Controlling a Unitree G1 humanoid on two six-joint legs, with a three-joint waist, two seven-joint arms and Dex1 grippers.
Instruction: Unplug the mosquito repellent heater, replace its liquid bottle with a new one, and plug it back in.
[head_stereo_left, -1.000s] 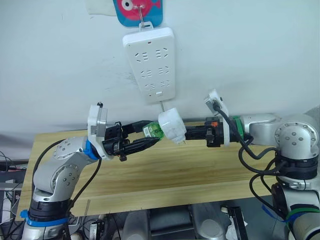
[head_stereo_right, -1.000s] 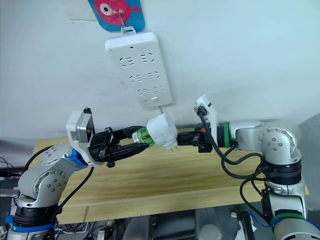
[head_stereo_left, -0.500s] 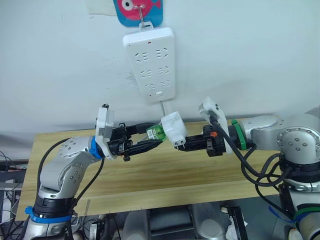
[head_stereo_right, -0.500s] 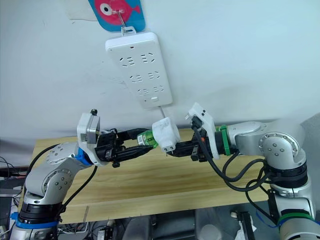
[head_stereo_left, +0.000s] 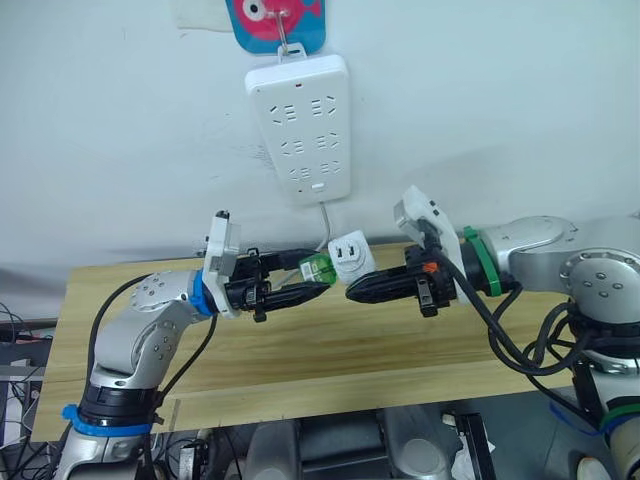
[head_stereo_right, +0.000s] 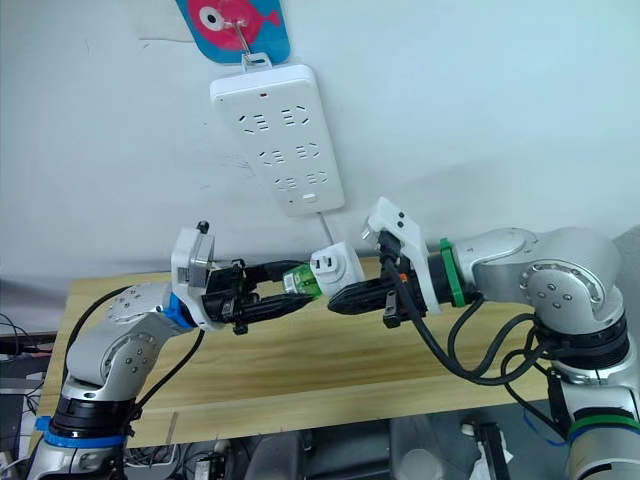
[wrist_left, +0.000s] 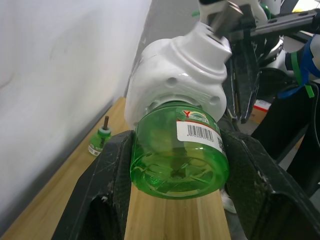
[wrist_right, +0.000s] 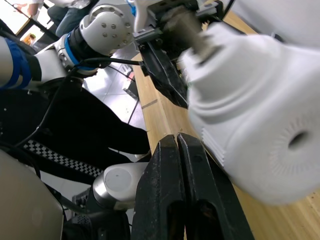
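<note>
Left wrist view: our left gripper (wrist_left: 175, 185) clamps the green translucent plastic bottle (wrist_left: 177, 157) (seated in the white rounded plastic heater (wrist_left: 175, 85)); our closed right gripper (wrist_right: 180, 200) beside it offers no grip, so twisting may drop it.

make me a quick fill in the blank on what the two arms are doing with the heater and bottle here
1. The left gripper has its jaws closed on the ____ liquid bottle.
2. That bottle is joined to the white mosquito repellent heater, which is held in the air above the wooden ____.
3. The power strip hangs on the wall with ____ plugged into its sockets.
4. A spare small bottle stands upright on the table near the ____.

Missing words: green; table; nothing; wall
</note>
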